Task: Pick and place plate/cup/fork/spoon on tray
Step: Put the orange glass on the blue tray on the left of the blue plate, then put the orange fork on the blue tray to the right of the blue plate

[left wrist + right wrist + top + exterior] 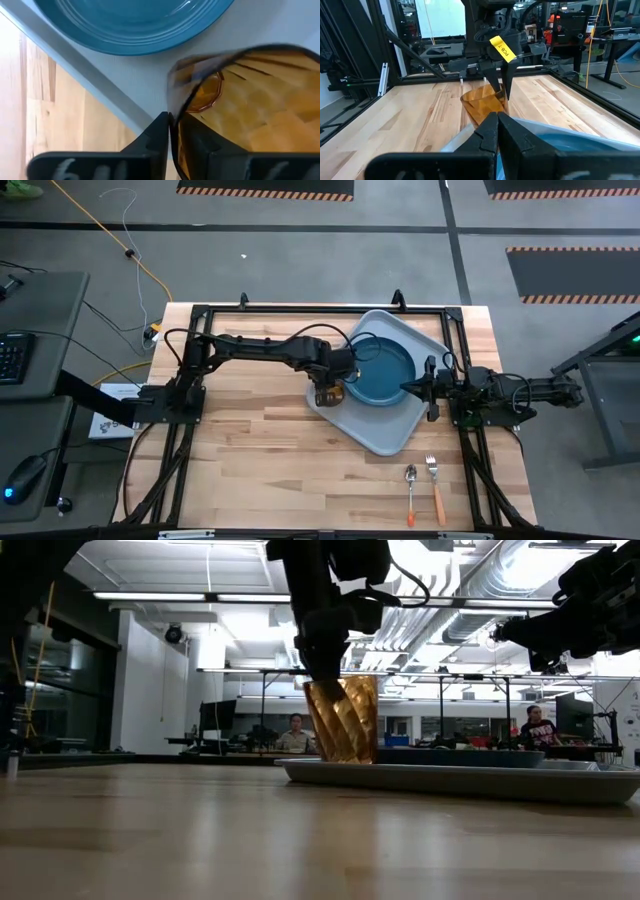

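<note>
The amber ribbed cup (pixel 330 394) is in my left gripper (pixel 330 383) over the left corner of the grey-blue tray (pixel 388 437). The teal plate (pixel 383 373) lies flat in the tray, just beyond the cup. My right gripper (pixel 405 389) is shut and empty, raised over the tray's right part beside the plate. The fork (pixel 435 485) with the thick orange handle and the spoon (pixel 411 492) with the thin one lie side by side on the table near its front edge, right of centre. My left gripper holds the cup by its rim (pixel 171 116), one finger outside the wall (pixel 155 142) and one inside. The fingers come from above, pointing down. The cup (pixel 345 720) hangs slightly tilted, mouth up, its base low over the tray; whether it touches I cannot tell.
The tray sits turned at an angle, right of the table's centre. Bare wood lies on the table's left half and in front of the tray. Black frame rails (pixel 195 370) run along the table's left, far and right sides. People sit in the room beyond.
</note>
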Robot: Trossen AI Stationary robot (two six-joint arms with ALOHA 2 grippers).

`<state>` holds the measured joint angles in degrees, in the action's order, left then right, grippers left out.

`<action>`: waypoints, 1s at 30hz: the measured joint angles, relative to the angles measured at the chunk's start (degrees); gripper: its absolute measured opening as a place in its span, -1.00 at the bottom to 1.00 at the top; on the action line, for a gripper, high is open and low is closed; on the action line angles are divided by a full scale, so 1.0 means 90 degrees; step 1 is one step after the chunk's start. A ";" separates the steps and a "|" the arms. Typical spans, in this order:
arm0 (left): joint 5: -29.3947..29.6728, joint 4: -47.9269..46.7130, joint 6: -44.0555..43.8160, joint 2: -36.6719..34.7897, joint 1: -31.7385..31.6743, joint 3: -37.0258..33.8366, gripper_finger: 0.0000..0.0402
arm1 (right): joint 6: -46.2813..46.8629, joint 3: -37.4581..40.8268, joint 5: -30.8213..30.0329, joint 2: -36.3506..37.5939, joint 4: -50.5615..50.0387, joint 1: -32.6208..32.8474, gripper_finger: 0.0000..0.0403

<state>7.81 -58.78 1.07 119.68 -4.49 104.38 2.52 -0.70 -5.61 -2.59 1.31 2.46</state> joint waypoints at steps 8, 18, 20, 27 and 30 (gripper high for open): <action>0.0047 0.0089 0.0192 0.0000 0.0000 0.0000 -0.52 | 0.0000 0.0001 0.0000 0.0000 -0.0001 0.0001 -1.00; 0.0049 0.0169 0.0240 0.0000 0.0000 0.0000 -0.17 | 0.0000 0.0001 0.0001 0.0000 -0.0001 0.0000 -1.00; 0.0050 0.0133 0.0241 -0.0044 0.0000 -0.0010 -0.13 | 0.0000 0.0001 -0.0001 0.0000 -0.0002 0.0000 -1.00; 0.0097 0.0182 0.0187 -0.0322 -0.0010 0.0016 -0.08 | 0.0000 0.0000 -0.0001 -0.0008 -0.0002 0.0002 -1.00; 0.0295 0.0152 0.0191 -0.0440 -0.0010 0.0017 -0.08 | 0.0000 0.0000 0.0000 -0.0010 -0.0002 0.0001 -1.00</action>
<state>10.46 -57.42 2.79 115.72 -4.58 104.53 2.52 -0.70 -5.62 -2.68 1.30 2.47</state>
